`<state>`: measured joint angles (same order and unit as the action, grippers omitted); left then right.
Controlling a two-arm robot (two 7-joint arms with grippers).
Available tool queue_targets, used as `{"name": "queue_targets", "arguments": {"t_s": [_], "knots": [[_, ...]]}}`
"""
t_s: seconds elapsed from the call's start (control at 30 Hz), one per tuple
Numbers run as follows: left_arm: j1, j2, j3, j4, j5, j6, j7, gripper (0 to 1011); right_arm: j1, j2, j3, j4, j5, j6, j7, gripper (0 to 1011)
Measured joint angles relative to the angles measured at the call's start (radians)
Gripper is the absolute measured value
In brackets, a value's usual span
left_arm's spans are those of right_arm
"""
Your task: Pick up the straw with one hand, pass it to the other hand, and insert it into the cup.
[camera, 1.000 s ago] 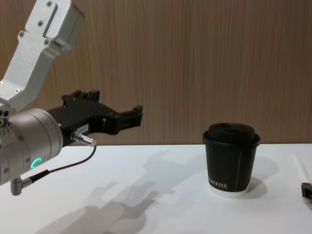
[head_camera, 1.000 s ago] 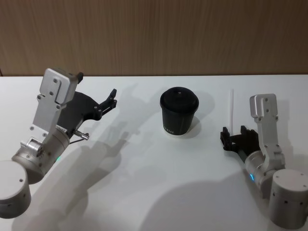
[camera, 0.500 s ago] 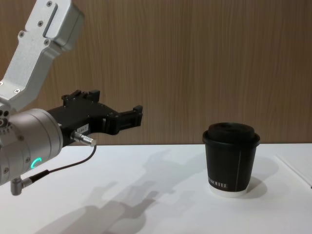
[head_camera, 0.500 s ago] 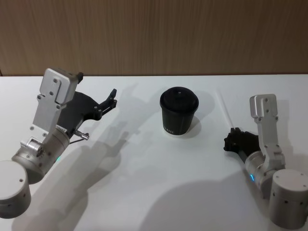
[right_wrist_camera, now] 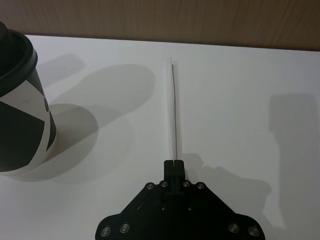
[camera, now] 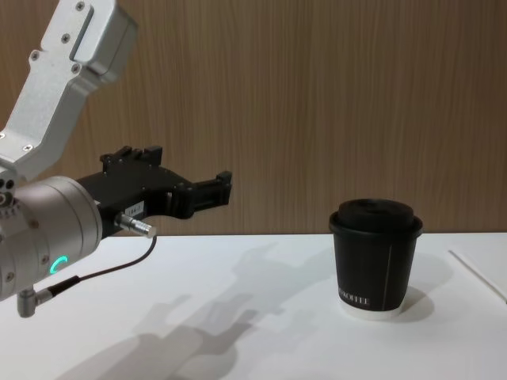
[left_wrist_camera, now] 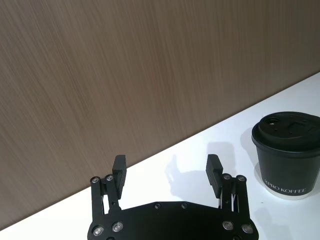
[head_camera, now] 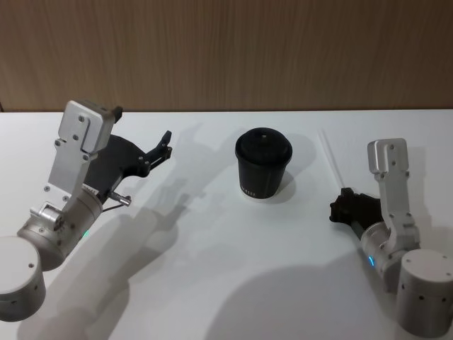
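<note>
Right wrist view: right fingers [right_wrist_camera: 170, 167] clamp the straw [right_wrist_camera: 173, 110] (cup [right_wrist_camera: 17, 90] nearby).

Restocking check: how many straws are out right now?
1. The straw is right of the cup, its near end pinched by the shut right end effector; the left end effector hovers open, left of the cup.

A cup [head_camera: 263, 164] stands upright near the middle of the table [head_camera: 212, 276], in front of a wall [head_camera: 226, 49]. To the cup's right and apart from it, a straw [head_camera: 329, 157] runs away from the robot. Its near end sits between the fingertips of the right claw [head_camera: 345, 202], seemingly low over the table. The left claw [head_camera: 165, 145] hangs above the table, well to the cup's left.
</note>
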<state>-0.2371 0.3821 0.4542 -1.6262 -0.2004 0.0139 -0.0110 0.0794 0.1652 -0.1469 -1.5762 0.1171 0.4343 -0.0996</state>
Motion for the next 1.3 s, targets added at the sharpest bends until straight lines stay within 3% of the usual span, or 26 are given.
{"name": "queue_targets", "arguments": {"t_s": [0.27, 0.6, 1.03, 1.3], "knots": [[0.000, 0.000, 0.000, 0.000, 0.000, 0.000, 0.000, 1000, -0.006, 0.021, -0.001, -0.013, -0.019, -0.046, 0.009, 0], [0.000, 0.000, 0.000, 0.000, 0.000, 0.000, 0.000, 999, -0.016, 0.093, 0.001, -0.049, -0.044, -0.150, 0.074, 0], [0.000, 0.000, 0.000, 0.000, 0.000, 0.000, 0.000, 1000, -0.010, 0.219, 0.014, -0.093, -0.052, -0.318, 0.235, 0], [0.000, 0.000, 0.000, 0.000, 0.000, 0.000, 0.000, 1000, 0.012, 0.267, 0.015, -0.104, -0.039, -0.386, 0.323, 0]]}}
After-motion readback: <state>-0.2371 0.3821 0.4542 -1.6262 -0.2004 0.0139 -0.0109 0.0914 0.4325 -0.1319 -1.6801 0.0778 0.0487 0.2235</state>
